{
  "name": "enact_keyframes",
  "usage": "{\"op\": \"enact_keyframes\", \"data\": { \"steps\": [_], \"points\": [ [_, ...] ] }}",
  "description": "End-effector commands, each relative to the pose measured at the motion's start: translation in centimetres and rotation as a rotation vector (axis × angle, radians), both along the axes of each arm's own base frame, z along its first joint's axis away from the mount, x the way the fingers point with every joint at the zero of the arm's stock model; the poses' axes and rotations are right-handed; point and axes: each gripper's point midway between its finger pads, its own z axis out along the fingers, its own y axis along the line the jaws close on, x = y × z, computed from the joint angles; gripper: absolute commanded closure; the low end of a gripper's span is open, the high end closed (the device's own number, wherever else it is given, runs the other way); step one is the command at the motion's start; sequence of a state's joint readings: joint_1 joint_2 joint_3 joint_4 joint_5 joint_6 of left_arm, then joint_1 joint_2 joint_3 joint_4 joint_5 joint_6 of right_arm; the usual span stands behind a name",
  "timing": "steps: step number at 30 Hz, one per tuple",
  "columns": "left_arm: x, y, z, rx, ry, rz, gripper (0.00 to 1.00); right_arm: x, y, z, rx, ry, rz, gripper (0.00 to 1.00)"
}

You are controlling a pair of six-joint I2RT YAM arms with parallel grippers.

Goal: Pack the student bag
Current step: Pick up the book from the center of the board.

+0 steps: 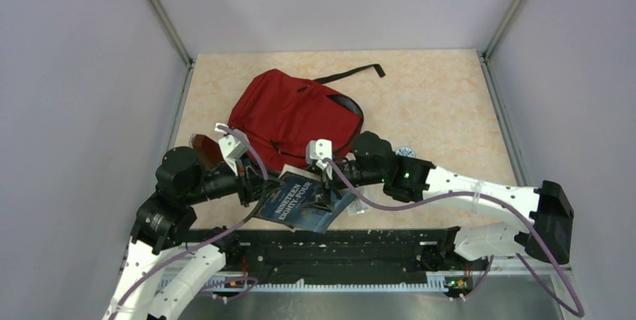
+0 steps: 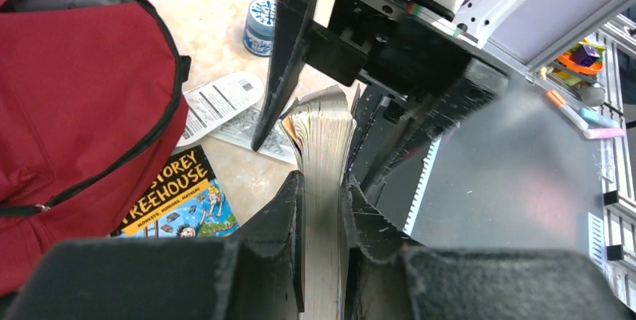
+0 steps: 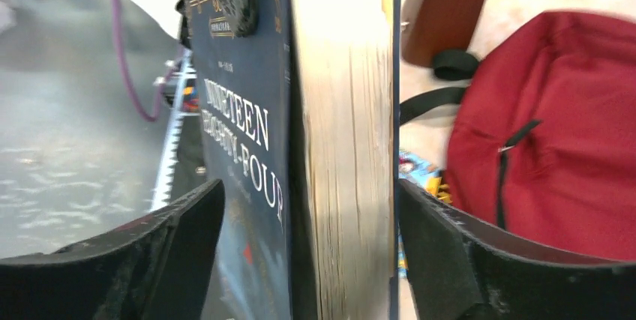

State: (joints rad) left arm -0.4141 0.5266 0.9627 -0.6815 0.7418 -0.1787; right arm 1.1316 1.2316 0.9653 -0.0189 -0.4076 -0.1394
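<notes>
Top external view: the student bag (image 1: 289, 114) lies flat near the middle of the table (image 1: 442, 88), with a black webbing end trailing off toward 1 o'clock.
Bag edge: a dark gap shows along its 3 o'clock side.
Book: a Nineteen Eighty-Four paperback (image 1: 300, 204) sits at 6 o'clock of the bag, between the two arms.
Left gripper (image 2: 321, 181): clamped on the paperback's page block, with a finger tight on each side.
Right gripper (image 3: 309, 185): its fingers straddle the same book from the opposite end; I cannot tell whether they press it.
Treehouse book (image 2: 176, 196): flat on the table, partly covered by the bag's edge.
Leaflets (image 2: 225, 99): printed sheets at 1 o'clock of the Treehouse book in the left wrist view.
Tin (image 1: 405, 153): small, round, blue and white, at 4 o'clock of the bag and apart from it.
Brown pouch (image 1: 204, 146): at 8 o'clock, just beside the bag.
</notes>
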Motion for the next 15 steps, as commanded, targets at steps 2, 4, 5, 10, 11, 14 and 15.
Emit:
{"op": "enact_keyframes", "data": {
  "steps": [2,4,5,10,11,14,15],
  "points": [
    [-0.5,-0.8,4.5,-0.077,-0.209,-0.092,1.0,-2.1,-0.3,2.6,0.061,0.093,0.137,0.48],
    [-0.3,-0.9,4.3,-0.07,-0.208,-0.095,1.0,-2.2,-0.6,2.6,0.062,0.122,0.146,0.76],
    [-0.1,-0.9,4.2,-0.067,-0.211,-0.091,1.0,-2.3,-0.8,2.6,0.062,0.132,0.147,0.88],
    [2.9,-0.4,3.9,-0.039,-0.227,0.037,0.51,1.7,-2.5,3.2,0.09,0.202,-0.104,1.0],
    [4.0,-0.2,3.8,-0.026,-0.226,0.086,0.36,3.3,-3.3,3.6,0.107,0.221,-0.198,1.0],
    [7.5,0.7,3.1,0.042,-0.21,0.219,0.25,8.1,-7.0,4.7,0.185,0.294,-0.466,1.0],
    [9.6,0.7,2.4,0.087,-0.18,0.267,0.25,10.9,-10.3,5.3,0.242,0.318,-0.642,1.0]
  ]
}}
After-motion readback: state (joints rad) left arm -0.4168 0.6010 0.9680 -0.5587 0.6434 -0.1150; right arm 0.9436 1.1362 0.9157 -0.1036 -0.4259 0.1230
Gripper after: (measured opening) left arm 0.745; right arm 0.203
